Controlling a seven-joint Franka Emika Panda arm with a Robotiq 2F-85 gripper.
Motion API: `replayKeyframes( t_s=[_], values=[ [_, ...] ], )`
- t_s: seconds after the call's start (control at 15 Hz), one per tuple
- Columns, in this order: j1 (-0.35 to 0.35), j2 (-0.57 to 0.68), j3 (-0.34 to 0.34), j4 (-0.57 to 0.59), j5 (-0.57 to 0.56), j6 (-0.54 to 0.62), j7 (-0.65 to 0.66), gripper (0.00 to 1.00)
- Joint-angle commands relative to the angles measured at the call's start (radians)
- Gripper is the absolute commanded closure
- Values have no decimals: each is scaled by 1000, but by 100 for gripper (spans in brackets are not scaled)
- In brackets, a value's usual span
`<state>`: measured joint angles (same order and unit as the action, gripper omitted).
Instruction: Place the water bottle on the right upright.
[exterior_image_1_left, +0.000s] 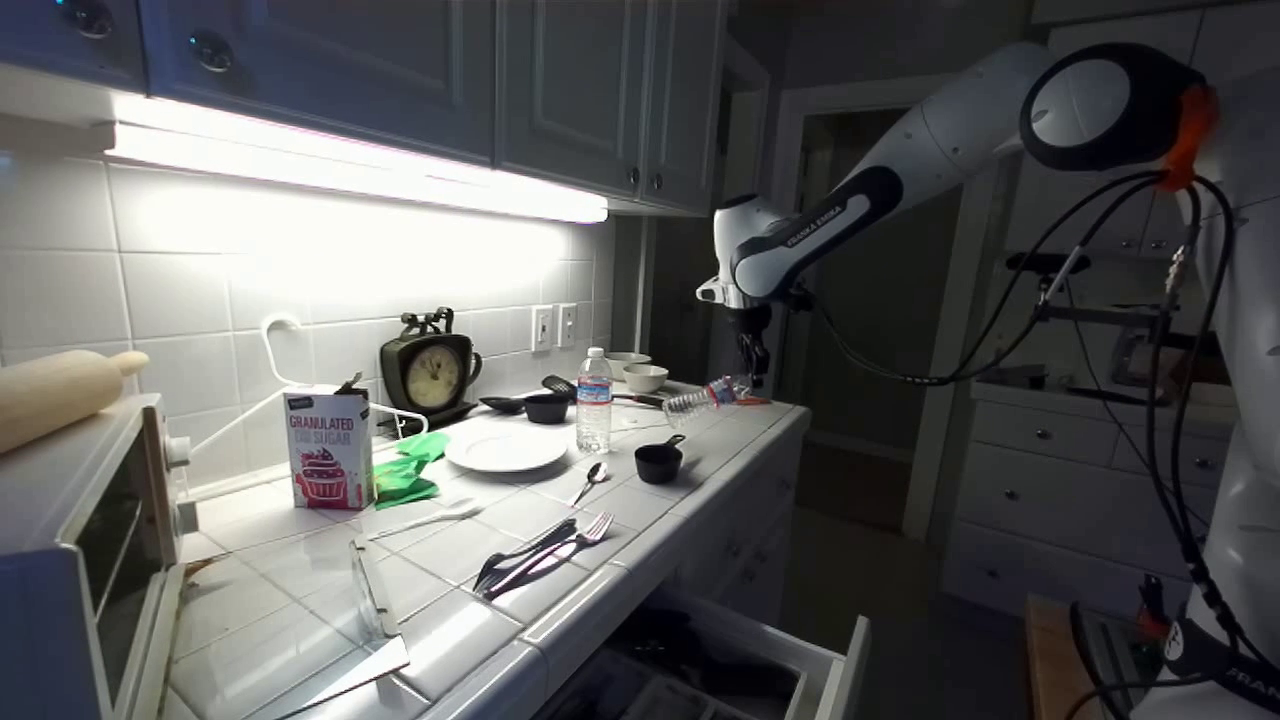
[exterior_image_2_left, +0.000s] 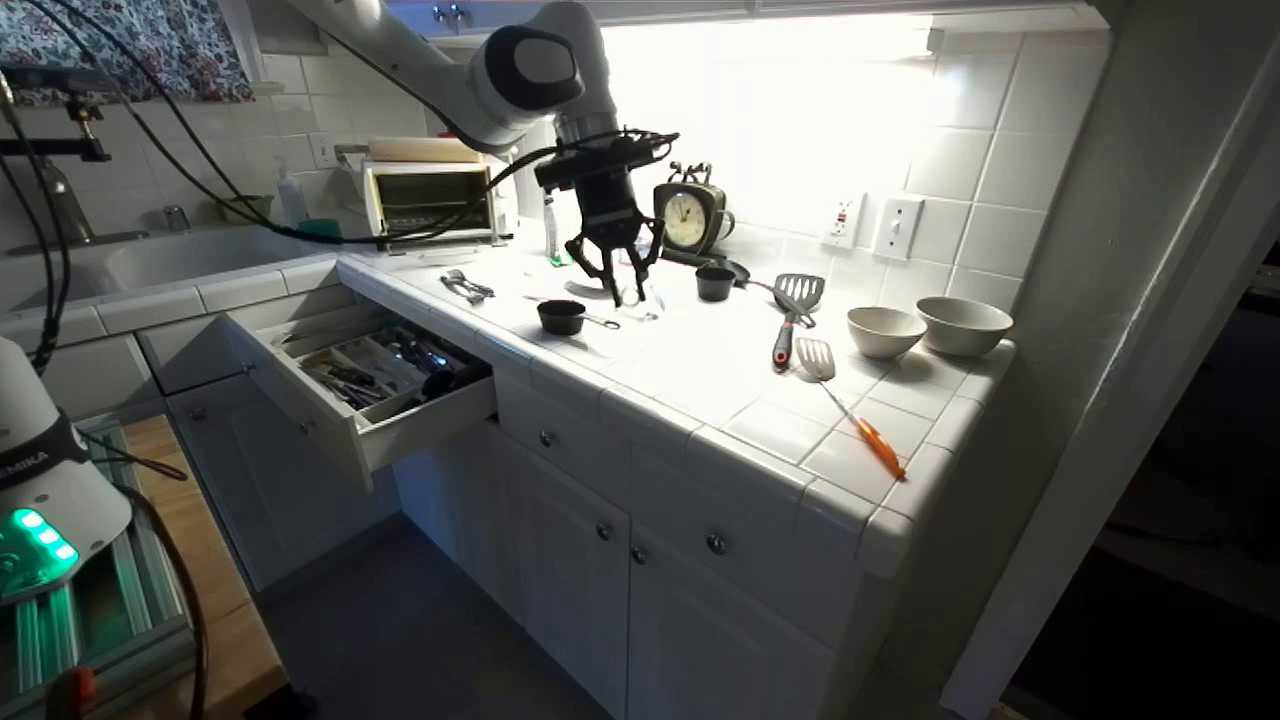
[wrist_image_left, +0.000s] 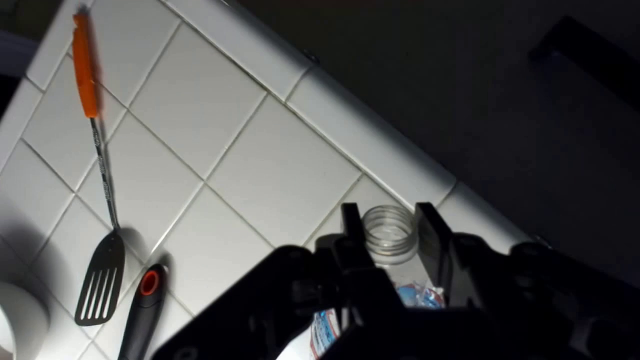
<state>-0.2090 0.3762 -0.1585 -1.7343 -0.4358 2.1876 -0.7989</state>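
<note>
- Wrist view: fingers (wrist_image_left: 434, 240) drawn to a narrow gap, pinching the bottle (wrist_image_left: 391, 252) near its neck!
- Tilted over the counter (exterior_image_2_left: 700, 365); looks light, squeezable.
- Neck's likely the firmest hold.

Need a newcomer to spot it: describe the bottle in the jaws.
Find the white arm reaching over the tiled counter and follow it down to its jaws. They grip the clear bottle near its neck. Unlike the capped bottle upright beside the plate, it tilts.
</note>
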Motion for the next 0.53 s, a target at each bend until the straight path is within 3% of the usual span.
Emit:
replayKeyframes(
  t_s=[0.0,0.47],
  values=[
    [39,13,-16,48,-145,-93,-30,92],
    [54,23,6,52,-317,-105,-186,92]
  ],
)
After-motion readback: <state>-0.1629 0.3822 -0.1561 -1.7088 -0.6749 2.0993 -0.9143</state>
